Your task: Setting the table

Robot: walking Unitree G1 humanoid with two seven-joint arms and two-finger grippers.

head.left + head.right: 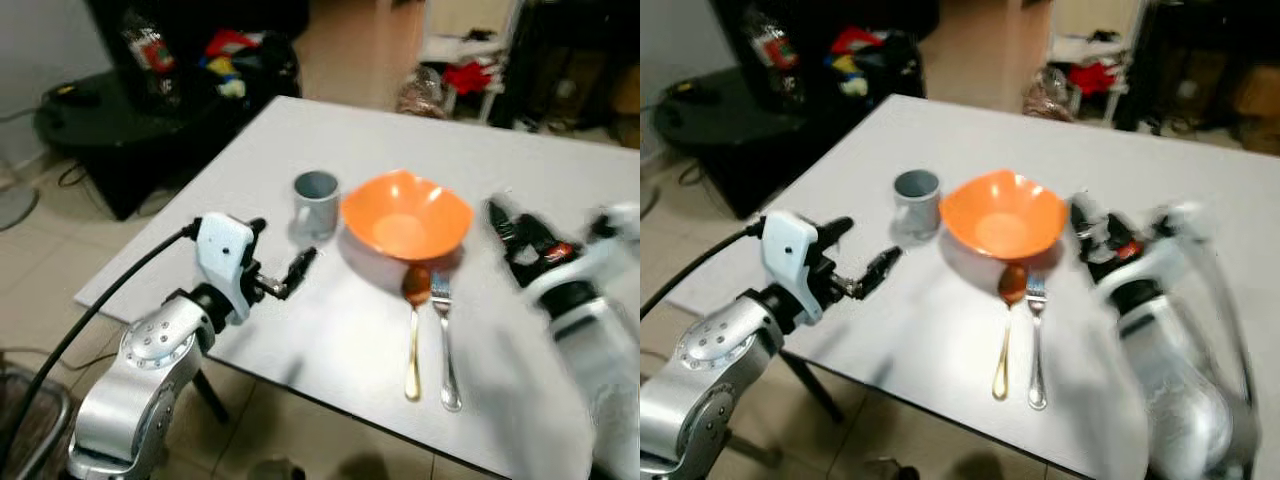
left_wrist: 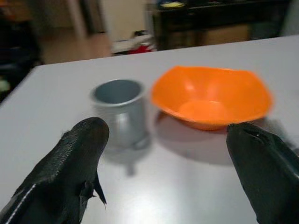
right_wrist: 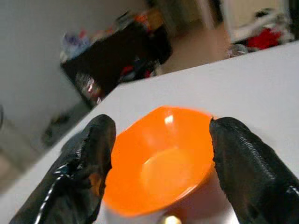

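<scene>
Left pincer (image 1: 280, 262) spread, empty, grey mug (image 1: 316, 203) just ahead. Right pincer (image 3: 159, 158) spread, orange bowl (image 1: 405, 215) ahead. Table (image 1: 330, 340) nearly set; nudge gently, avoid spoon (image 1: 414, 330), fork (image 1: 445, 335).

White table (image 1: 560, 180), orange bowl (image 1: 405, 215) near its middle, grey mug (image 1: 316, 203) just beside the bowl, gold spoon (image 1: 414, 330) and silver fork (image 1: 445, 340) side by side before the bowl
</scene>
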